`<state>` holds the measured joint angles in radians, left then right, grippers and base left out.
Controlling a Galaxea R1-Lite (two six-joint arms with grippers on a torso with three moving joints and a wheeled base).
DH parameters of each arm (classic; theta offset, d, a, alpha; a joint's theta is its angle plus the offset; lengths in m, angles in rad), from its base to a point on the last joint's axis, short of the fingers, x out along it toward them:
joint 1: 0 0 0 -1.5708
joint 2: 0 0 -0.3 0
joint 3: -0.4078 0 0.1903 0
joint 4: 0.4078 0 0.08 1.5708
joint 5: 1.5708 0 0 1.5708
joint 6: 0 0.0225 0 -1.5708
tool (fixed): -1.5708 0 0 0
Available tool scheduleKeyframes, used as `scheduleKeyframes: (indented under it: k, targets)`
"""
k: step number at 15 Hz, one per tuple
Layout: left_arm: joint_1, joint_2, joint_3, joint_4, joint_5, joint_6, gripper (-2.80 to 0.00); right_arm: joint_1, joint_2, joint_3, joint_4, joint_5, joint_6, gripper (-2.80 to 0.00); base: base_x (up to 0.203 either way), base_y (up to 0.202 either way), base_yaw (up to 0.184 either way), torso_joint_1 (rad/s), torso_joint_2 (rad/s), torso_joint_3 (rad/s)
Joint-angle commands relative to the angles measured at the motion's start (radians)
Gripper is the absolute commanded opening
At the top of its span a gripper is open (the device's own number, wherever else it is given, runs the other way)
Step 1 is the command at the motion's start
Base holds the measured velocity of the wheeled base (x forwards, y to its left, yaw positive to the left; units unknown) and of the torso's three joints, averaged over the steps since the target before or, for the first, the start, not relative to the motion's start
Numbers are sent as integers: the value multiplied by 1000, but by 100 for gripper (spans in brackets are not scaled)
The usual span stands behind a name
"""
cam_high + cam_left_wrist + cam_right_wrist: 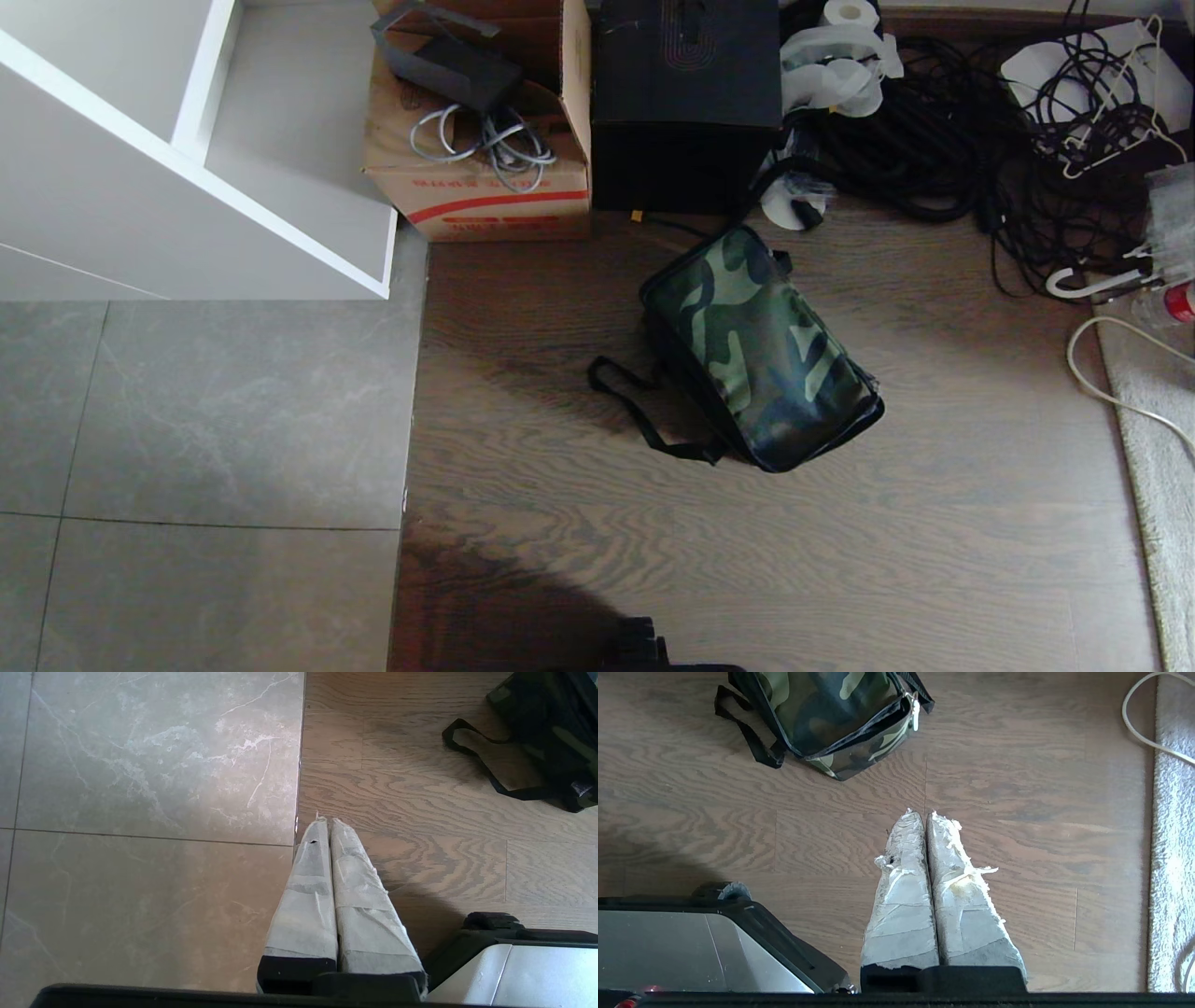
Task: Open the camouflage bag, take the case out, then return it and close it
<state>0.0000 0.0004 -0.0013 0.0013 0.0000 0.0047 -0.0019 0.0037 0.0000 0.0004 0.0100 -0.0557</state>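
Note:
The camouflage bag lies zipped shut on the wooden floor, its black strap trailing off its near left side. It also shows in the right wrist view as the bag and at the edge of the left wrist view as the bag. The case is out of view. My left gripper hangs shut and empty over the seam between tile and wood, well short of the bag. My right gripper is shut and empty above bare wood, short of the bag's near end.
Behind the bag stand a brown carton with cables and a tall black box. A tangle of black cables fills the back right. A white shelf unit is at the left, a pale rug at the right, my base below.

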Motion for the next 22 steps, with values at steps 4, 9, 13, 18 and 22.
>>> scheduleKeyframes:
  k: [4,9,13,18,22]
  targets:
    - [0,0,0,0,0,0,-280,0,-2,2,0,1,-1,-280,0,0,0,0,0,0]
    - [0,0,1,0,0,0,-280,0,-2,2,0,1,-1,-280,0,0,0,0,0,0]
    - [0,0,0,0,0,0,-280,0,-2,2,-2,1,-1,-280,0,0,0,0,0,0]
    - [0,0,0,0,0,1,-280,0,-2,2,0,1,1,-280,0,0,0,0,0,0]
    - [0,0,0,0,0,0,-280,0,-2,2,-1,1,1,-280,0,0,0,0,0,0]
